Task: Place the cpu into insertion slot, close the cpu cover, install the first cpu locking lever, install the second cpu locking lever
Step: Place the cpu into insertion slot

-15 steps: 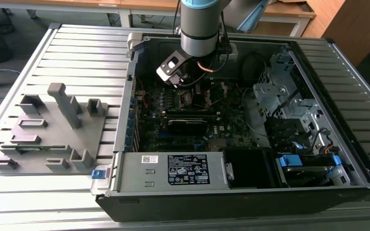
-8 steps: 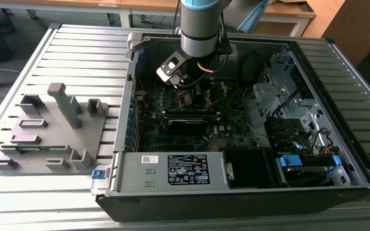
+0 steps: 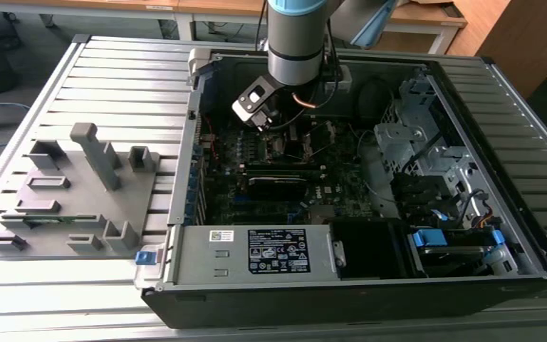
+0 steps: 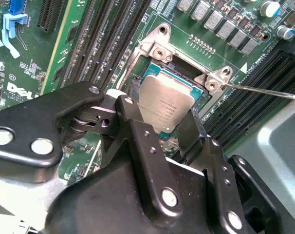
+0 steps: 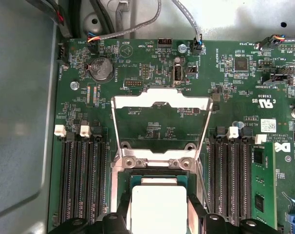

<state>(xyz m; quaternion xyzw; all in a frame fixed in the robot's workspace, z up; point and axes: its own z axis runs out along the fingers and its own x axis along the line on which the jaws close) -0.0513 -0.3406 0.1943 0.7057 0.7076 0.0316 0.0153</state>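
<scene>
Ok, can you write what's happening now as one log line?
gripper: shut on cpu | cpu: at insertion slot, not released | cpu cover: open, flipped back

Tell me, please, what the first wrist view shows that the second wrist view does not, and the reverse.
The first wrist view shows the thin silver square-frame cpu cover, swung open, with the green board visible through its cut-out, and a round silver coin battery. The second wrist view shows a row of grey square blocks and a silver-topped round capacitor. Both wrist views show the flat dull-silver square cpu at the black insertion slot, the black gripper shut on its sides, and long black memory slots.
</scene>
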